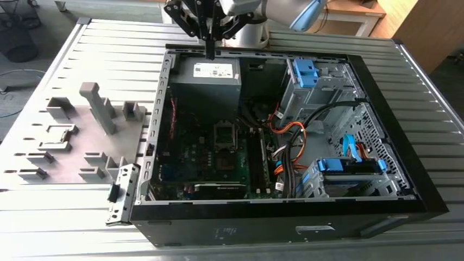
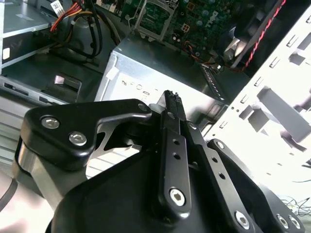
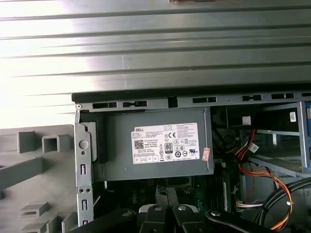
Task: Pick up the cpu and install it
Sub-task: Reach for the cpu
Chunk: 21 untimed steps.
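Honestly can't tell where the cpu sits or which way it points; it's too small to pick out. The metal-framed socket is mid-board on the green motherboard, inside the open black computer case. The black two-finger gripper hangs over the case's far edge, right above the grey metal power supply box, with its fingers pressed together. Outside the case, on the exterior view's left, grey plastic holder blocks stand on the slatted metal table. Orange and black cables and blue drive brackets crowd the case beside the socket, on the exterior view's right.
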Each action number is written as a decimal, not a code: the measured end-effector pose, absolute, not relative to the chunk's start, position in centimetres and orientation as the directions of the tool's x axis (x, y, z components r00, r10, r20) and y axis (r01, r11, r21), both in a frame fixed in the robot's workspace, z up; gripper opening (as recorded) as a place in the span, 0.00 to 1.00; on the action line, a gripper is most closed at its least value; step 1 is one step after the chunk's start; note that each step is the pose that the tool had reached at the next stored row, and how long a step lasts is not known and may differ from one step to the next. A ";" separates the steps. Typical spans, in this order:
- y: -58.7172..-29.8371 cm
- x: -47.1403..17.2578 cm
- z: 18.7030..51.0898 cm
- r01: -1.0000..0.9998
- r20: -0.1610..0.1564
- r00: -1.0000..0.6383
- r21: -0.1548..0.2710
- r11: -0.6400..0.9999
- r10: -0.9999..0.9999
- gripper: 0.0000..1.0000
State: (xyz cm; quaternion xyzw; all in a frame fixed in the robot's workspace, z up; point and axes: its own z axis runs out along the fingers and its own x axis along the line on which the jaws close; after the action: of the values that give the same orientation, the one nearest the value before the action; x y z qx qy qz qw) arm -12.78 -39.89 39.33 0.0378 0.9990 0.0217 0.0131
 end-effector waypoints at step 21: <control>-39.9 -17.2 39.3 0.075 -0.024 -0.997 0.044 0.996 0.076 0.11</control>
State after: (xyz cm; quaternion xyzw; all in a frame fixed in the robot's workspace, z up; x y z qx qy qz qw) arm -17.17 -39.89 39.25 0.0379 0.9990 0.0217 0.0131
